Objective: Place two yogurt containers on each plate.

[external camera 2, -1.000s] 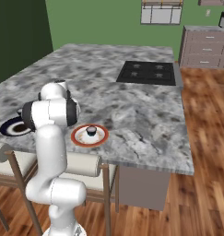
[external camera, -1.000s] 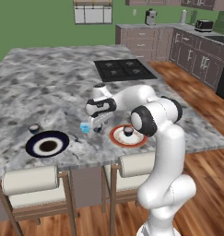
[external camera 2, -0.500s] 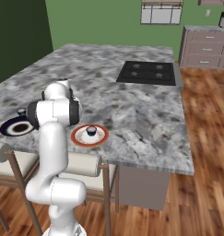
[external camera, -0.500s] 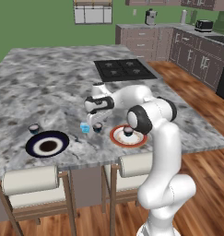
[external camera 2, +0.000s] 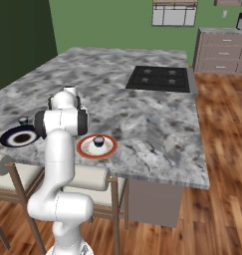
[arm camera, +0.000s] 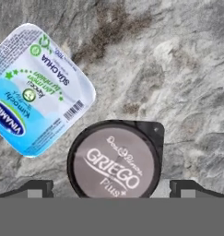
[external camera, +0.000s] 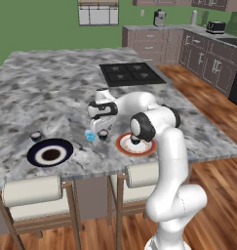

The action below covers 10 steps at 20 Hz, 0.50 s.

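My gripper (arm camera: 112, 189) is open and points straight down over the counter. A round dark yogurt container (arm camera: 114, 161) with a "Griego" lid stands between its fingertips (arm camera: 37, 188), apart from both. A light-blue squarish yogurt container (arm camera: 37, 90) sits just beside that cup. In the left base view the gripper (external camera: 101, 128) hangs over the dark cup (external camera: 103, 134) and the blue tub (external camera: 90, 135). To their right, the red-rimmed plate (external camera: 121, 145) carries one dark cup (external camera: 135, 140). The navy plate (external camera: 34, 156) lies to the left, with another dark cup (external camera: 36, 136) on the counter behind it.
The grey stone island counter (external camera: 51, 88) has a black cooktop (external camera: 131, 73) at its far side. Two stools (external camera: 29, 191) stand against the near edge. In the right base view the red-rimmed plate (external camera 2: 82, 148) and the navy plate (external camera 2: 8, 141) lie near the front edge.
The hand has settled lower over the dark cup beside the blue tub, jaws still wide. The cups, the tub and the plates have not moved.
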Motion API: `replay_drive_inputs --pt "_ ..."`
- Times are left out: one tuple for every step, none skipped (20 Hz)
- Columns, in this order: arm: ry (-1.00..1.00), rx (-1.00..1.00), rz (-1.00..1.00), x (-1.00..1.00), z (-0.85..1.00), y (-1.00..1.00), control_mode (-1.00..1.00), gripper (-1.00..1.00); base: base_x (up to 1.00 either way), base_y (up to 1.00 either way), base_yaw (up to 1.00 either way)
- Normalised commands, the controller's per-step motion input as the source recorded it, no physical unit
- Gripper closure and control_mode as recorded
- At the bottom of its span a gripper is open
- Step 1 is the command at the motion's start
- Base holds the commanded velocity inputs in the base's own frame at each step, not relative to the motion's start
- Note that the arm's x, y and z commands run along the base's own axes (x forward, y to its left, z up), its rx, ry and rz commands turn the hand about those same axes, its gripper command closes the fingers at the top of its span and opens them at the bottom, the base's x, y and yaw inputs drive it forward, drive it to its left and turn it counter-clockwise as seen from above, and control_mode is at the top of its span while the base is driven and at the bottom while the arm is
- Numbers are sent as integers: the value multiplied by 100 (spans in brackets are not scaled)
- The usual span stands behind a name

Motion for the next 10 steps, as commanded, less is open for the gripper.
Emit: replay_drive_inputs --pt "7 0 0 24 -20 0 -100 -100 0 0 0" --pt "5 0 0 14 -17 0 -100 -100 0 0 0" --pt "5 0 0 11 -18 0 -100 -100 0 0 0" --pt "3 0 0 8 -19 0 -100 -100 0 0 0" --pt "4 0 0 4 -21 0 -100 -100 0 0 0" --pt "5 0 0 0 -21 0 -100 -100 0 0 0" --pt "5 0 0 0 -21 0 -100 -100 0 0 0" --pt "5 0 0 0 -21 0 -100 -100 0 0 0" --pt "5 0 0 0 -21 0 -100 -100 0 0 0" --pt "5 0 0 0 -19 0 -100 -100 0 0 0"
